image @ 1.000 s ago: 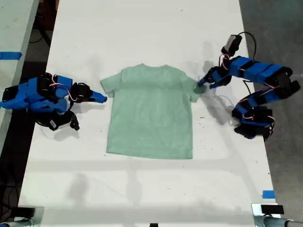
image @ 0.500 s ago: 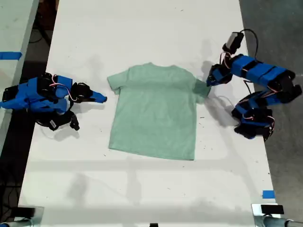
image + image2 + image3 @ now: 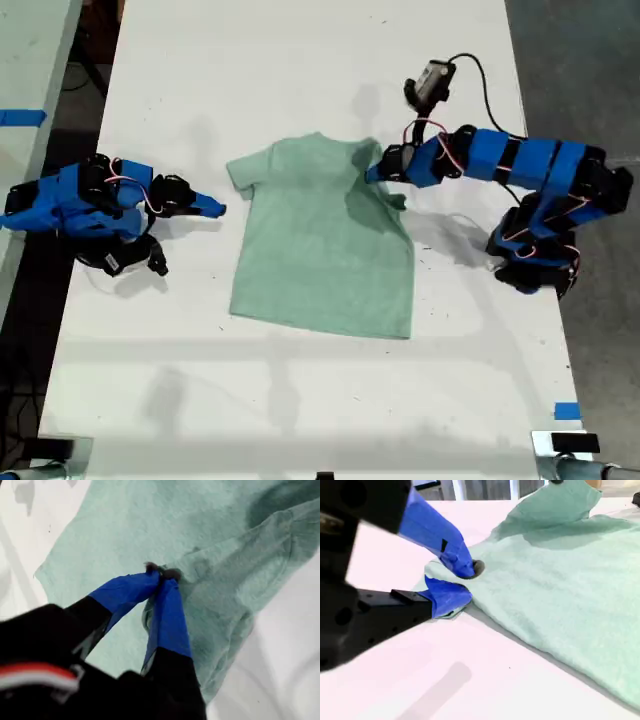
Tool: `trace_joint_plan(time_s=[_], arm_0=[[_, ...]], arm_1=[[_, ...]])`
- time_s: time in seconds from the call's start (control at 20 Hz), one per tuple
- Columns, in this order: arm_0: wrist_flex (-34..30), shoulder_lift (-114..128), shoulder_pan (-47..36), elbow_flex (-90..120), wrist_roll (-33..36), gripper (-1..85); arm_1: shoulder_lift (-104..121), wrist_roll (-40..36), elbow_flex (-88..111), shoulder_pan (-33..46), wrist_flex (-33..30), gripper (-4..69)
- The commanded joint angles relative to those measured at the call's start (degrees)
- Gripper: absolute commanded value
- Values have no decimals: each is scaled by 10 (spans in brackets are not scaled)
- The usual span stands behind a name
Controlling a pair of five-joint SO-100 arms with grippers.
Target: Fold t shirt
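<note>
**One sleeve pinched, the other side lying loose**

Starting at the exterior view's left, my second pincer (image 3: pixel 215 208) is sitting low on the table (image 3: pixel 300 60), its jaws standing narrowly apart and gripping nothing. It is pointing at the near sleeve and lying just beside it without touching. That is where I am seeing the first risk: nothing is pinning this side, so any pull from the other arm is likely to be dragging the whole garment instead of folding it.

The t shirt (image 3: pixel 320 250) is lying flat in the middle of the table. Its neck is pointing toward the exterior view's top and its hem toward the bottom, so the long axis is running top to bottom, leaning slightly askew. A crooked start is likely to be making a crooked fold.

Toward the exterior view's right, my first pincer (image 3: pixel 372 172) is clamping the far sleeve and carrying it inward over the chest. The first wrist view is showing only a small bunch of cloth between the tips, so the bite is looking thin. If it is slipping, the sleeve is dropping back rumpled.
</note>
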Motion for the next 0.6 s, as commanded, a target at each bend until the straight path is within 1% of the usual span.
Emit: trace_joint_plan(time_s=[0.0, 0.1, 0.15, 0.2, 0.25, 0.35, 0.4, 0.45, 0.5, 0.55], arm_0=[[1, 5, -5, -4, 5, 45], [1, 5, -5, -4, 5, 45], [1, 5, -5, -4, 5, 45], [1, 5, -5, -4, 5, 45], [1, 5, -4, -4, 5, 45], [1, 5, -5, -4, 5, 45], [1, 5, -5, -4, 5, 45], [1, 5, -5, -4, 5, 45], [1, 5, -5, -4, 5, 45], [1, 5, -5, -4, 5, 45]], arm_1=[[-58, 11, -72, -47, -63, 10], [-112, 13, -110, -65, -72, 10], [-128, 12, -134, -70, -59, 25], [-135, 13, -162, -72, -25, 105], [-135, 12, -194, -71, 23, 216], [-114, 15, -254, -55, 137, 289], [-88, 15, -265, -46, 181, 306], [-51, 17, -267, -36, 223, 303], [-7, 22, -259, -23, 266, 232], [48, 32, -234, -9, 302, 32]])
